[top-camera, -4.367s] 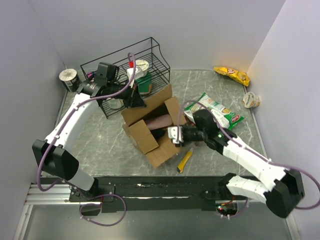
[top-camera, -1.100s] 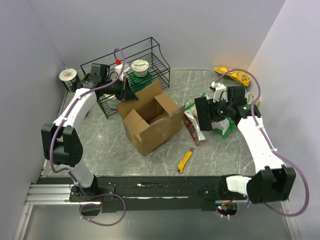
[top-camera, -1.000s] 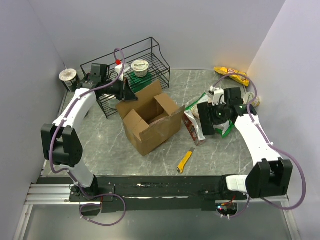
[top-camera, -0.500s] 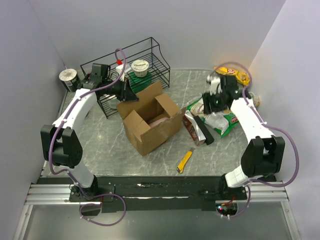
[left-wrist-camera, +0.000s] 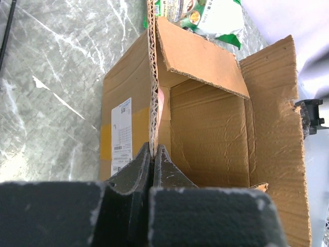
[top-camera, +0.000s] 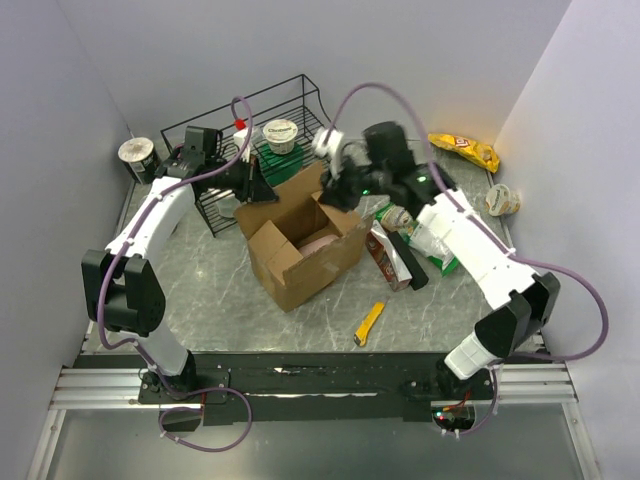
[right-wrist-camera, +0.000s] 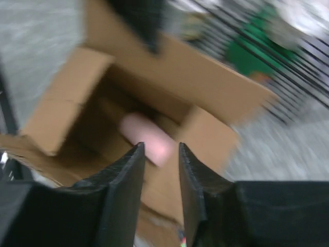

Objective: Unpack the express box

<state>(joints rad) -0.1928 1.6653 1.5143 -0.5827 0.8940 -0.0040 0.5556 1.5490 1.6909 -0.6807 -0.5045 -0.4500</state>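
The box [top-camera: 312,266] sits open at the centre of the top view. The left gripper [left-wrist-camera: 152,154] pinches its upright flap at upper left. The right gripper [right-wrist-camera: 161,154] hangs above the box's upper right, jaws narrowly apart and empty, over a pink item [right-wrist-camera: 148,140] inside.

We get bright, even light; right wrist view smeared w/ motion blur; glare on grey marbled tabletop [left-wrist-camera: 51,67].

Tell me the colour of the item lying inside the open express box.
The item is pale pink, clearest in the right wrist view, though blurred there.
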